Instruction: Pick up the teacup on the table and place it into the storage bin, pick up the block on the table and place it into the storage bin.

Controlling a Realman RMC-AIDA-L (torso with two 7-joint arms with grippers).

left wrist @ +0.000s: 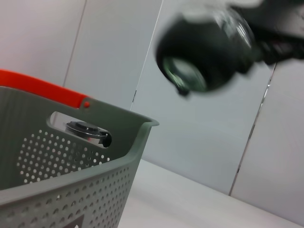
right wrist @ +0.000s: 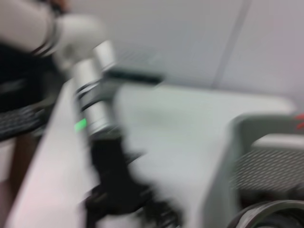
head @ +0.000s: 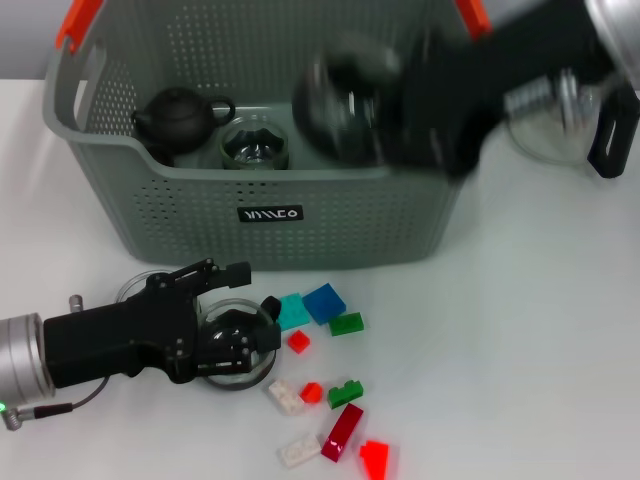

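head view: your right pincer point(head: 335, 105) carries a dark glassy teacup point(head: 345, 100) above the grey-green perforated plastic storage bin point(head: 300, 235), its grip blurred; its mouth seems tipped sideways. not dropped yet. your left pincer point(head: 240, 335) hovers above the white bench point(head: 520, 340), fingers open over a clear round glass object point(head: 235, 345). coloured blocks point(head: 325, 303) remain outside.

The storage bin point(head: 300, 215) stood at the desk's point(head: 520, 350) far edge, holding a dark teapot point(head: 178, 117) and a glass cup point(head: 254, 145). The right hand point(head: 345, 105) hung blurred above the bin. The left hand point(head: 232, 335) hovered near the front left corner over a glass cup point(head: 236, 372), beside scattered coloured blocks point(head: 325, 302).
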